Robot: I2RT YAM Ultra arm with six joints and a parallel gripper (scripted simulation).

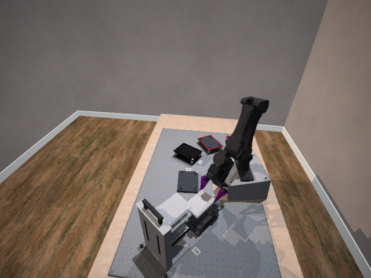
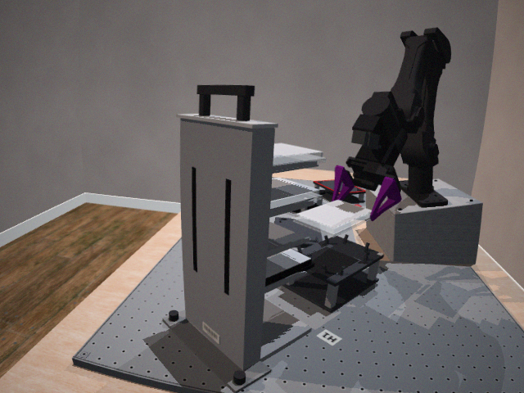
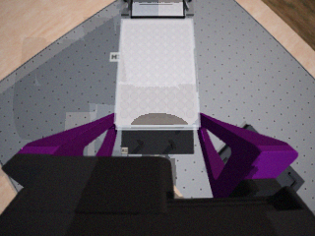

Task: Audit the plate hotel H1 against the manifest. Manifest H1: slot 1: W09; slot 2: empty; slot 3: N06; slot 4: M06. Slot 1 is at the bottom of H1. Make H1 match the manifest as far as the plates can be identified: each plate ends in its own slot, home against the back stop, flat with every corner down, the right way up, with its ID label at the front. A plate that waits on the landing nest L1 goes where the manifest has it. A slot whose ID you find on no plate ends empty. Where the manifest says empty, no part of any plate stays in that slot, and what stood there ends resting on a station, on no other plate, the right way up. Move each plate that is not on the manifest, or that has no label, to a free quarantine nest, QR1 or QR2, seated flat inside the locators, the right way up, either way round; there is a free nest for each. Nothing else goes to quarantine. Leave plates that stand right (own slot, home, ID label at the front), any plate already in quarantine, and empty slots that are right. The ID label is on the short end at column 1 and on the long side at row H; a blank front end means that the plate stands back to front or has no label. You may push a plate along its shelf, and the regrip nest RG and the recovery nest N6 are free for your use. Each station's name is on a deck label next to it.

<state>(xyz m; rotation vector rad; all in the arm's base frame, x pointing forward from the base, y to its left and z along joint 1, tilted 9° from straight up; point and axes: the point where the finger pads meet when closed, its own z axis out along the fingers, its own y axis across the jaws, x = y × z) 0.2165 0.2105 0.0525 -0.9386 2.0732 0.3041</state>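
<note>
My gripper [image 1: 207, 196] [image 2: 353, 210] [image 3: 157, 117] is shut on a clear-white plate [image 1: 199, 206] [image 2: 327, 218] [image 3: 157, 64], its fingertips on the long sides near one end. The plate is in the air in front of hotel H1 [image 1: 153, 239] [image 2: 218, 211], above a dark raised nest [image 2: 355, 267] [image 3: 157, 143]. No ID is readable on it. In H1, a white plate [image 1: 175, 206] [image 2: 295, 151] lies at the top and another clear plate [image 2: 291, 186] one level below. The third level looks like bare shelf. Something light-topped with a dark side [image 2: 287, 259] is at the bottom level.
The H1 deck label [image 1: 196, 250] [image 2: 329, 336] [image 3: 114, 57] lies beside the hotel. A flat dark nest [image 1: 188, 180], a black raised nest [image 1: 188, 153] and a red-rimmed nest [image 1: 209, 142] stand farther back. A second red rim is mostly hidden by the arm. The arm's grey base [image 1: 248, 191] [image 2: 438, 232] is behind the gripper.
</note>
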